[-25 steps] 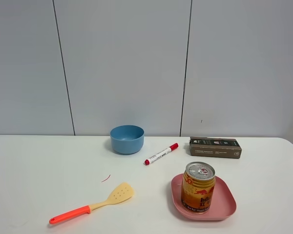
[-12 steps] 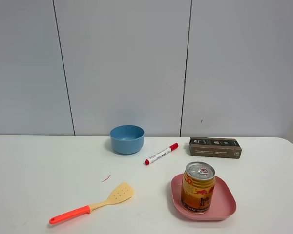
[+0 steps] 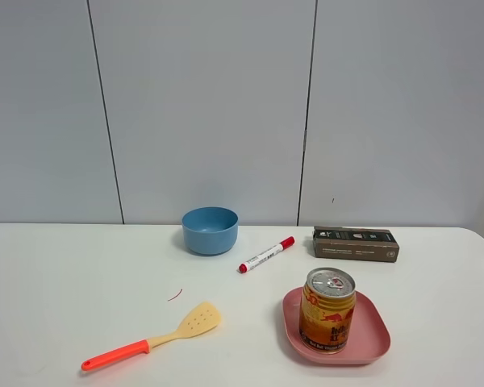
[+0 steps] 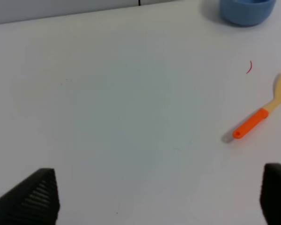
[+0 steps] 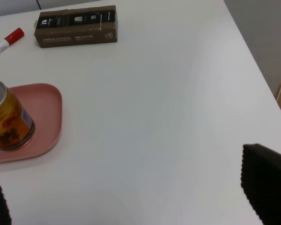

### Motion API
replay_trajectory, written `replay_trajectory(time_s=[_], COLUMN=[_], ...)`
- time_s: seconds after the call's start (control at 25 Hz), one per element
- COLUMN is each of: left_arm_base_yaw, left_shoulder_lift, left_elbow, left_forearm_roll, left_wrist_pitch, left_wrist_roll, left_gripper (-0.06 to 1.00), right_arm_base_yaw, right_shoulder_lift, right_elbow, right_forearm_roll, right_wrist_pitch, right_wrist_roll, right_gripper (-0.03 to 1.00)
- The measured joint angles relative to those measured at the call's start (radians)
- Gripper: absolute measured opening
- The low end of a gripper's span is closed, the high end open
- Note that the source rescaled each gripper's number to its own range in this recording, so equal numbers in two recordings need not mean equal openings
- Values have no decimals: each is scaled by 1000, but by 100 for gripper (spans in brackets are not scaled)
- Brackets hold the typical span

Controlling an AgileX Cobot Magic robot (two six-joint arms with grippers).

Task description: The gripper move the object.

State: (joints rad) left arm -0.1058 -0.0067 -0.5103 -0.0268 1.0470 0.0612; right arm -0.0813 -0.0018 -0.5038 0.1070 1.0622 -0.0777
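Can [image 3: 327, 310] standing upright on the pink plate [image 3: 371, 334], toward that plate's inner half, gold-yellow body with red lettering and silver pull-tab top facing up. Sitting well apart from both sets of jaws, touched by neither. In the right wrist view, can [image 5: 8, 123] lying off to the side of the right gripper [image 5: 131, 206], beyond the finger whose tip is just showing at the frame's lower corner, with bare white table [image 5: 168, 117] filling the gap between the two fingers. Right gripper's jaws spreading wide, holding nothing, one black fingertip [image 5: 267, 180] showing ridged at one edge and the other barely peeking in at the opposite edge. Brown box [image 5: 76, 26] lying flat farther out ahead of those jaws, past the plate [image 5: 49, 112], and the red-capped marker [image 5: 4, 41] lying beside that box. Left gripper [image 4: 154, 194] likewise standing with jaws spread wide, gripping nothing, its two black fingertips [image 4: 30, 199] at opposite edges with only tabletop between them. Can not appearing in the left wrist view at all. Ahead of the left jaws and off to one side, spatula [image 4: 262, 112] with orange handle and pale yellow perforated blade lying flat, and blue bowl [image 4: 246, 9] sitting farther out beyond it. Neither arm appearing in the high view.
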Motion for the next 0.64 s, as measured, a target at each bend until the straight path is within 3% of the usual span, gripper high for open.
replay_trajectory(time_s=[0.08,0.16,0.64], left_arm_base_yaw=[0,0,0], left_shoulder_lift=[0,0,0], left_elbow=[0,0,0], left_forearm_roll=[0,0,2], left_wrist_pitch=[0,0,0], left_wrist_roll=[0,-1,-11], left_gripper=[85,96,100], right_arm_base_yaw=[0,0,0], right_shoulder_lift=[0,0,0], right_elbow=[0,0,0], right_forearm_roll=[0,0,0], right_wrist_pitch=[0,0,0], right_wrist_roll=[0,0,1], right_gripper=[100,100,100])
